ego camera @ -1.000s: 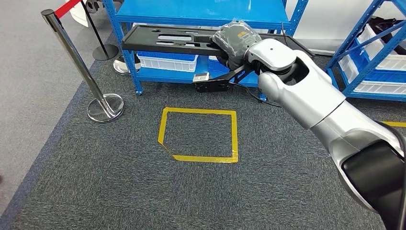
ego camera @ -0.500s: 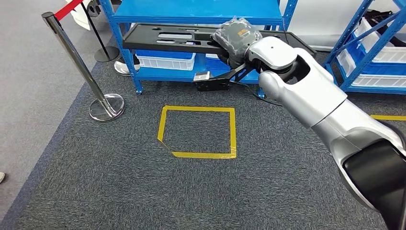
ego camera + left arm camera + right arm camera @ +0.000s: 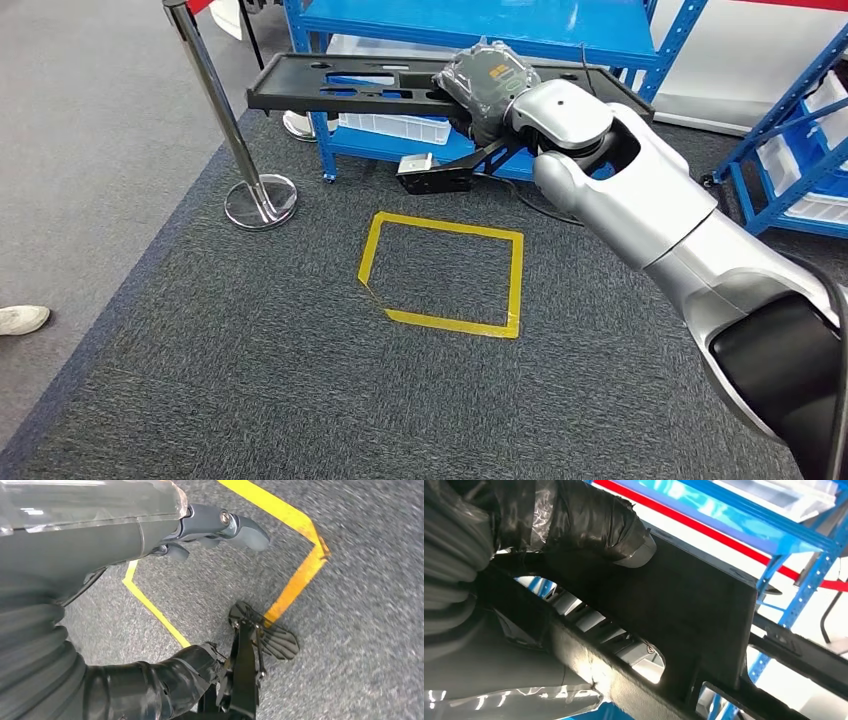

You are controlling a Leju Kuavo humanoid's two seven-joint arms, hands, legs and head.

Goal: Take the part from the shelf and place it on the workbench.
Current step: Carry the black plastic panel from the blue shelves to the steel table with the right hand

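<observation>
Grey carpet [image 3: 200, 380] below, blue shelf [image 3: 480, 25] far: right hand [image 3: 485, 85] grips the black part [image 3: 340, 85] level, clear of the shelf for carrying; left hand [image 3: 220, 527] empty, fingers loosely apart

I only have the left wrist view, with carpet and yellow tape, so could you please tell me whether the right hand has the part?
Observer: Yes. In the head view the right hand grips the long black part.
Operator: Thank you. Is it clear of the shelf?
Observer: It is held about level in front of the blue shelf. I cannot tell whether they touch.
Operator: Is anything else close to it?
Observer: A post stands on the floor just beyond the part's left end in the head view.
</observation>
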